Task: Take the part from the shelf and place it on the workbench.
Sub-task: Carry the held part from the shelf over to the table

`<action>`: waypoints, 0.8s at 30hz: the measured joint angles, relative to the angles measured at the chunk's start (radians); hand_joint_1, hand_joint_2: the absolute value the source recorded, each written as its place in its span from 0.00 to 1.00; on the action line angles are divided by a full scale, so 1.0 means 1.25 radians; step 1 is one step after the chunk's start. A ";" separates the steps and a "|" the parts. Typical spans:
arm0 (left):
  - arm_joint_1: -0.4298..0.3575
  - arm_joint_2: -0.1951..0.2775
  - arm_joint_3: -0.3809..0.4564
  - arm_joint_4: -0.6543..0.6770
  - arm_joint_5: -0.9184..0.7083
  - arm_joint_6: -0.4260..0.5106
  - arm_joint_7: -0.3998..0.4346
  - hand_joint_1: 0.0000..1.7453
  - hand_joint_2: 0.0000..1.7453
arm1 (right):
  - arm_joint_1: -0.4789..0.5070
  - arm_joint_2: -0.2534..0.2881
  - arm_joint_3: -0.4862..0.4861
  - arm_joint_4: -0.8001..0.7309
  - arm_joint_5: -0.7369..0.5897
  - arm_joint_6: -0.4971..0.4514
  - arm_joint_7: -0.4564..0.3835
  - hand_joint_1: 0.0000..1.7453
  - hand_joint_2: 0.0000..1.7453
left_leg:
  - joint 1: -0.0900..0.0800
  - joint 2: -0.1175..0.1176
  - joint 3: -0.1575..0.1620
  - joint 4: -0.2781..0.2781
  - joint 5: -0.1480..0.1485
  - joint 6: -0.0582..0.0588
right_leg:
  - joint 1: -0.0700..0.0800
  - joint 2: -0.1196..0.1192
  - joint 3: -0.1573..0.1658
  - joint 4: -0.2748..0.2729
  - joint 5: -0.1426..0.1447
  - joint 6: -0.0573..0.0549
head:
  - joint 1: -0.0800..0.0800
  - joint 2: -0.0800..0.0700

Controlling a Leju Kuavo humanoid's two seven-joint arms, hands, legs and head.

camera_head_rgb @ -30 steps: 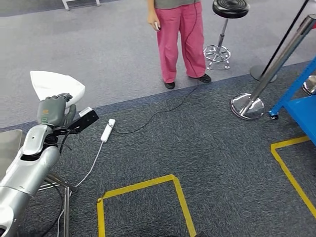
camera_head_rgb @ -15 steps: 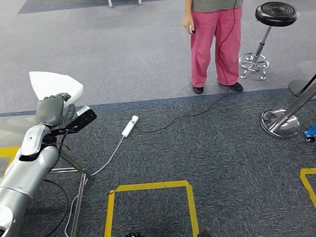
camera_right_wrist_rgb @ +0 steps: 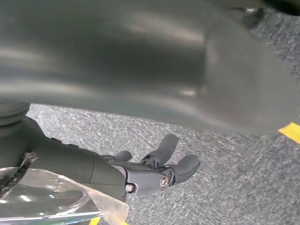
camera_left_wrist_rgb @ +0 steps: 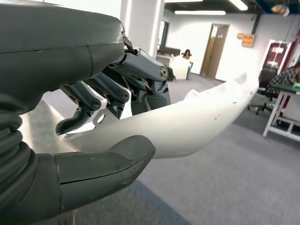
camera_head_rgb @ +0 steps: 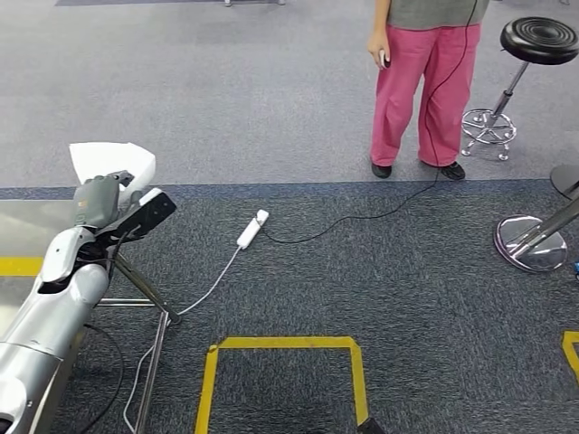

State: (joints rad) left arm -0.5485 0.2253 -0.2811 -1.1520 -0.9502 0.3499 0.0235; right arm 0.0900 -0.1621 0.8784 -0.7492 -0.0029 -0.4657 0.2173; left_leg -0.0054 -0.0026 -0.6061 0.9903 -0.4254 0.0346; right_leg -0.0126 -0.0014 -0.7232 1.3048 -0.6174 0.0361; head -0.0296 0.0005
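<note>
Grey carpet [camera_head_rgb: 287, 81] and darker carpet tiles underfoot, seen from the head view, with yellow floor tape [camera_head_rgb: 283, 344] marking a box just ahead. Carrying step under way, by the look of it: white part [camera_head_rgb: 109, 161] off the shelf and held aloft in the left robot hand [camera_head_rgb: 96, 201], well to the left of the tape box. Glimpsed at the left edge, beside the raised arm: a pale metallic surface [camera_head_rgb: 23, 231] on thin legs, possibly the worktop, though hard to confirm. Beyond the tape box, a white power strip [camera_head_rgb: 251, 229] on its cord, a person in pink trousers [camera_head_rgb: 423, 90] and a black stool [camera_head_rgb: 536, 41].

From the left wrist view, left robot hand [camera_left_wrist_rgb: 106, 122] closed on the part [camera_left_wrist_rgb: 183, 122], thumb beneath and dark fingers [camera_left_wrist_rgb: 106, 93] curled over the near edge. Smooth, glossy white shell, long and gently curved, tapering away from the grip; likely light, rigid plastic. Next move calls for reaching the worktop and lowering the shell level before letting go.

From the right wrist view, right robot hand [camera_right_wrist_rgb: 155, 171] hanging over the carpet, fingers loosely apart, holding nothing.
</note>
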 joint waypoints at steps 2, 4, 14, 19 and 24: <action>0.005 -0.003 0.000 -0.002 0.005 -0.004 -0.001 1.00 1.00 | 0.003 0.000 -0.006 0.001 0.002 0.004 -0.001 0.00 0.00 | 0.002 -0.005 0.006 0.002 -0.005 -0.004 | -0.002 0.000 0.007 -0.045 0.051 0.003 | 0.000 0.000; 0.007 -0.005 0.000 -0.005 0.010 -0.009 -0.001 1.00 1.00 | 0.003 0.000 -0.012 0.001 0.005 0.006 0.000 0.00 0.00 | 0.003 -0.009 0.011 0.009 -0.014 -0.013 | -0.006 0.002 0.056 -0.155 0.111 0.007 | 0.002 0.000; 0.016 -0.011 0.007 -0.023 0.057 -0.030 -0.005 1.00 1.00 | 0.014 0.001 -0.029 -0.013 0.025 0.008 0.020 0.00 0.00 | 0.004 -0.006 -0.083 0.215 -0.118 -0.038 | -0.005 0.005 0.097 -0.216 0.113 -0.024 | -0.002 0.000; 0.023 -0.013 0.007 -0.031 0.065 -0.039 -0.002 1.00 1.00 | 0.018 0.001 -0.033 -0.019 0.030 0.009 0.028 0.00 0.00 | -0.002 -0.003 -0.049 0.121 -0.030 -0.017 | 0.002 0.005 0.109 -0.216 0.106 -0.027 | -0.001 0.000; 0.017 -0.015 0.007 -0.043 0.065 -0.047 0.011 1.00 1.00 | 0.019 0.001 -0.035 -0.025 0.032 0.010 0.030 0.00 0.00 | -0.012 0.000 -0.008 0.021 -0.007 -0.001 | 0.002 0.001 0.105 -0.219 0.104 -0.015 | -0.002 0.000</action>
State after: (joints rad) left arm -0.5276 0.2065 -0.2720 -1.2057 -0.8685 0.2912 0.0373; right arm 0.1132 -0.1608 0.8341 -0.7806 0.0366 -0.4526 0.2544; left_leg -0.0202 -0.0032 -0.6160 1.0164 -0.4342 0.0333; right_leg -0.0095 -0.0004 -0.5925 1.0305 -0.4877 0.0168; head -0.0315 0.0005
